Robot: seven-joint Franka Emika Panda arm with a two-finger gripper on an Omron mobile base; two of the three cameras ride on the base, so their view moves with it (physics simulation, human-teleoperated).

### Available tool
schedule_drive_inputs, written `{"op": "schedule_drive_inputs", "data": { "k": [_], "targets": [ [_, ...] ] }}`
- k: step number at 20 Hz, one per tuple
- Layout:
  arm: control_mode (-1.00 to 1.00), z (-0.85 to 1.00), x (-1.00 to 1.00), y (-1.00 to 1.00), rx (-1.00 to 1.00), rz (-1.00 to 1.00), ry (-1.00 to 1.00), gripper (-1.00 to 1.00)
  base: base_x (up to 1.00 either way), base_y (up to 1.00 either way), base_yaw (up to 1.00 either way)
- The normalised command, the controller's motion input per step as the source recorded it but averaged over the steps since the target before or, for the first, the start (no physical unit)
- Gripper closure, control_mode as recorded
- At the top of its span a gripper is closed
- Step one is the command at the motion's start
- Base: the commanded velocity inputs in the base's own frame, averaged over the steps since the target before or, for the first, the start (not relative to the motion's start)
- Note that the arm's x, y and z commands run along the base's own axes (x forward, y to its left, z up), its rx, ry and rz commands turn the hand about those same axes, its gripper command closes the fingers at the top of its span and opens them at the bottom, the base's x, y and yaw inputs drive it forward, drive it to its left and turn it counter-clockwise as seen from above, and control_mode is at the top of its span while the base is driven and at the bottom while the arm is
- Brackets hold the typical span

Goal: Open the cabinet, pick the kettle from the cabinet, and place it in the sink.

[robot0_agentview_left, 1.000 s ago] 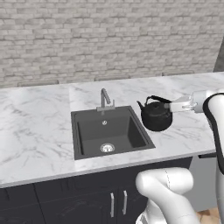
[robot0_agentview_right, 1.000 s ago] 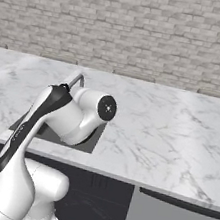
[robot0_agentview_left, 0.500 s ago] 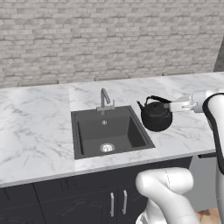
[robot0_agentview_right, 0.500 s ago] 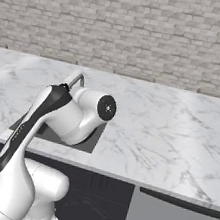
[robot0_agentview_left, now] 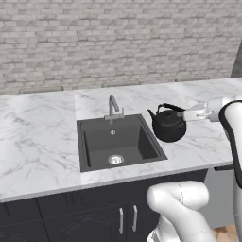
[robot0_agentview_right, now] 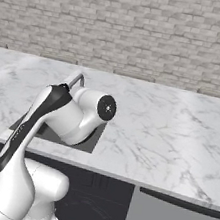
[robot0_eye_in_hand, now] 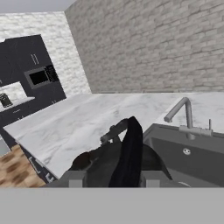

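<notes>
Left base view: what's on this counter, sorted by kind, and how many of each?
Kettles: 1, the black kettle, beside the basin, handle in the gripper.
Sinks: 1, the dark sink.
Faucets: 1, the silver faucet.
Drains: 1, the round drain.
Total: 4

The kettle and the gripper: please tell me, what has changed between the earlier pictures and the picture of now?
Nothing has visibly changed. The kettle stays beside the right edge of the sink, over the marble counter, with the gripper still at its handle. Whether it rests on the counter cannot be told. The faucet is as before.
</notes>
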Motion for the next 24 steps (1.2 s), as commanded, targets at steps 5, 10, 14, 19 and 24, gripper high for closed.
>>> {"op": "schedule_drive_inputs", "data": {
  "k": [5, 10, 14, 19, 24],
  "targets": [
    [1.00, 0.00, 0.00, 0.00, 0.00, 0.00, 0.00, 1.00, 0.00, 0.00, 0.00],
    [1.00, 0.00, 0.00, 0.00, 0.00, 0.00, 0.00, 1.00, 0.00, 0.00, 0.00],
    [1.00, 0.00, 0.00, 0.00, 0.00, 0.00, 0.00, 1.00, 0.00, 0.00, 0.00],
    [-1.00, 0.00, 0.00, 0.00, 0.00, 0.00, 0.00, 1.00, 0.00, 0.00, 0.00],
    [-1.00, 0.00, 0.00, 0.00, 0.00, 0.00, 0.00, 1.00, 0.00, 0.00, 0.00]
  ]
}}
